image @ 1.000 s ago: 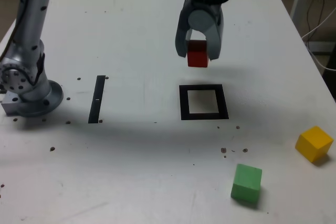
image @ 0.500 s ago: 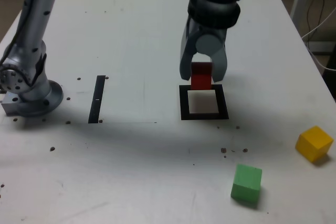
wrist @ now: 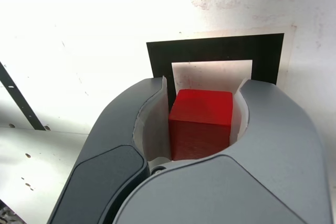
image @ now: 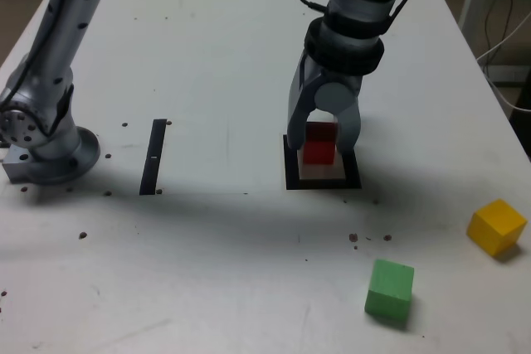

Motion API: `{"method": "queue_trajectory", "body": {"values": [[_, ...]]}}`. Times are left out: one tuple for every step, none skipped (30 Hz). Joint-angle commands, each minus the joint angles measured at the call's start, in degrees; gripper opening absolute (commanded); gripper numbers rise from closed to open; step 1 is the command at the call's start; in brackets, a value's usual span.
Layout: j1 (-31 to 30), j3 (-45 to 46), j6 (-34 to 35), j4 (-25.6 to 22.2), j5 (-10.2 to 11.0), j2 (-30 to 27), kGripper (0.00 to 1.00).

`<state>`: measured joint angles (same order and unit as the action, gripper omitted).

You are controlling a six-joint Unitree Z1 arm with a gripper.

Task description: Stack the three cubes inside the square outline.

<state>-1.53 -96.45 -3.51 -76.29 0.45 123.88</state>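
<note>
red cube [image: 319,152] over the square outline [image: 292,178]
end effector [image: 323,140] gripping it; green cube [image: 389,291], lower right of the frame

square outline [image: 322,184] — near side hidden by jaws [wrist: 252,124] in wrist view | arm [image: 353,18] — cut off by exterior view's top edge | red cube [image: 319,151] — underside hidden
</note>
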Motion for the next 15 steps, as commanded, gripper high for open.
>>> {"method": "queue_trajectory", "body": {"values": [[-0.14, 0.27, 0.08, 0.37, -0.10, 0.55, 0.33], [-0.14, 0.29, 0.08, 0.45, -0.10, 0.66, 0.33], [-0.14, 0.31, 0.08, 0.54, -0.10, 0.77, 0.33], [-0.14, 0.35, 0.08, 0.63, -0.10, 0.87, 0.35], [-0.14, 0.42, 0.04, 0.75, -0.11, 0.95, 0.39], [-0.14, 0.54, -0.04, 0.91, -0.16, 1.03, 0.50], [-0.14, 0.66, -0.11, 1.05, -0.20, 1.06, 0.59], [-0.14, 0.80, -0.18, 1.20, -0.25, 1.07, 0.69], [-0.14, 0.94, -0.24, 1.34, -0.32, 1.09, 0.79], [-0.14, 1.07, -0.31, 1.47, -0.40, 1.08, 0.88], [-0.14, 1.18, -0.35, 1.57, -0.47, 1.06, 0.95], [-0.14, 1.26, -0.37, 1.67, -0.52, 1.04, 0.99], [-0.14, 1.36, -0.37, 1.77, -0.56, 1.02, 0.99], [-0.14, 1.45, -0.39, 1.84, -0.60, 0.99, 1.00], [-0.14, 1.55, -0.39, 1.92, -0.64, 0.95, 1.00]]}}
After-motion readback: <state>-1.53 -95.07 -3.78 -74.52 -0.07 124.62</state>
